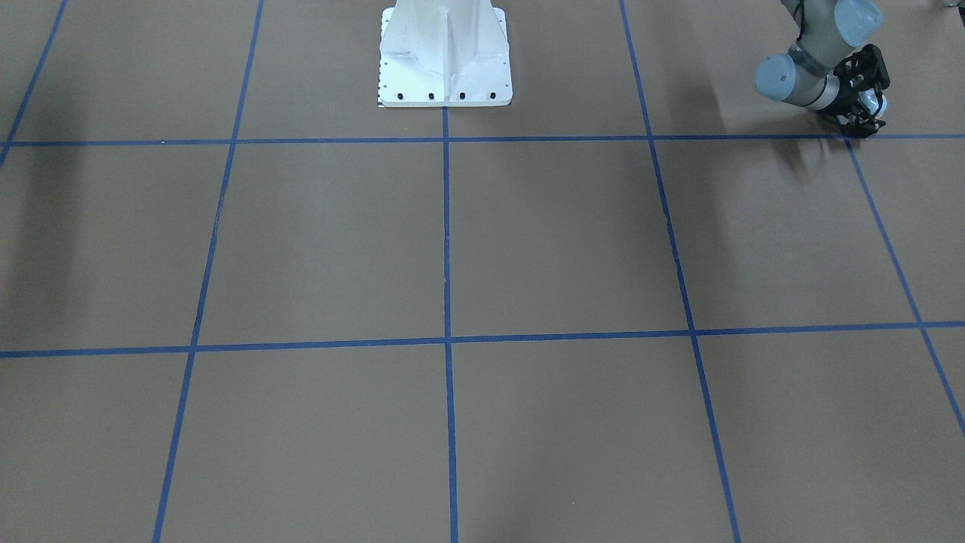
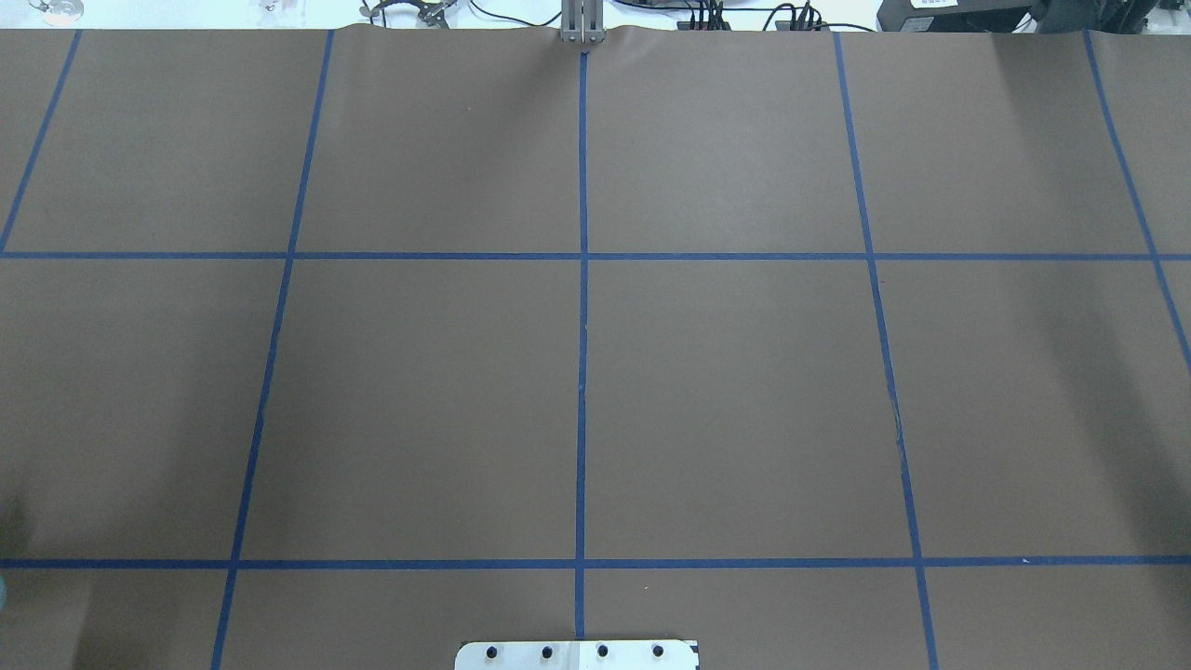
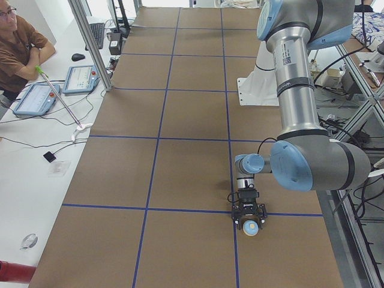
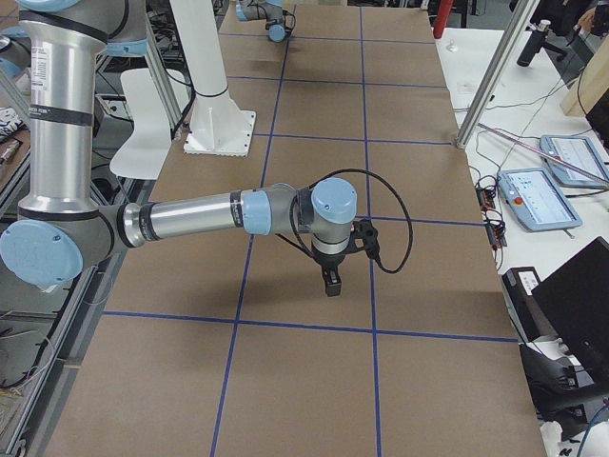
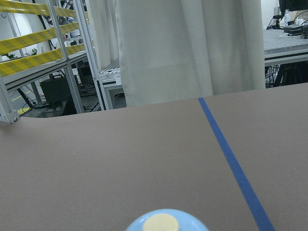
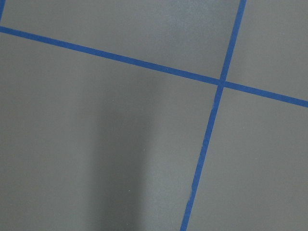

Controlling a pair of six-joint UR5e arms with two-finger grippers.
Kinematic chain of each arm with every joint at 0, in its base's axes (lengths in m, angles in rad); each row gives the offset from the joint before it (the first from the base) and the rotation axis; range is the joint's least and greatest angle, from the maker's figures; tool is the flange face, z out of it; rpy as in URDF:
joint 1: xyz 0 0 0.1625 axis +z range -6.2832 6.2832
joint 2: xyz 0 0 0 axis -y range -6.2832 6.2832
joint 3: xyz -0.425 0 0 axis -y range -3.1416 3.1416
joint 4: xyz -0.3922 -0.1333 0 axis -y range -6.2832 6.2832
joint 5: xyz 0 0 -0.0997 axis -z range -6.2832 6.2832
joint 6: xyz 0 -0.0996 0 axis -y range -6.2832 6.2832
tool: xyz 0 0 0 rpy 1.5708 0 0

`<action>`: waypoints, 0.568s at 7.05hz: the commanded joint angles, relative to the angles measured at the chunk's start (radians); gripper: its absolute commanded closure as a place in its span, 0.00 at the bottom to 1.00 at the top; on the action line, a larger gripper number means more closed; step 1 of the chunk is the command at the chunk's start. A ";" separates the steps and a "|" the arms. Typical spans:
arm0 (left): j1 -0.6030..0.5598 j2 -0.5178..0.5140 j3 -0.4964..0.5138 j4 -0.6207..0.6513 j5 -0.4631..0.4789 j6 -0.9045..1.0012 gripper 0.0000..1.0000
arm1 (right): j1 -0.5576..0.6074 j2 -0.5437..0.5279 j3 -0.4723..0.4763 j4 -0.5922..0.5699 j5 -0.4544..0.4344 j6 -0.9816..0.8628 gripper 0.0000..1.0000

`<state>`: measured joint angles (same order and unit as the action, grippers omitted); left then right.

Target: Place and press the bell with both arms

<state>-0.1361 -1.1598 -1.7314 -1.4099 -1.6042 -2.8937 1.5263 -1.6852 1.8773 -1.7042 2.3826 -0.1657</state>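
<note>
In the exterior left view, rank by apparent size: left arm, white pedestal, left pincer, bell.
1. left arm, inflated by nearness to the camera.
2. white pedestal, partly hidden.
3. left pincer.
4. bell, inside that pincer.

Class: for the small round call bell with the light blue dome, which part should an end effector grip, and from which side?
On the small round light blue call bell, probably grip two opposite sides of the dome, coming in low from the side. It stands upright, so that leaves the cream button on top free for pressing. The left end effector brackets it this way.
</note>
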 commanded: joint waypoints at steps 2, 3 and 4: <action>-0.002 0.055 -0.042 0.005 -0.003 0.010 1.00 | 0.002 -0.004 0.014 -0.002 0.001 0.000 0.00; -0.002 0.143 -0.133 0.005 -0.005 0.027 1.00 | 0.002 -0.004 0.014 -0.002 0.001 0.000 0.00; -0.002 0.223 -0.219 0.008 -0.005 0.051 1.00 | 0.002 -0.005 0.016 -0.003 0.003 0.000 0.00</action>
<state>-0.1378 -1.0285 -1.8536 -1.4045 -1.6082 -2.8672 1.5276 -1.6889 1.8908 -1.7061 2.3842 -0.1656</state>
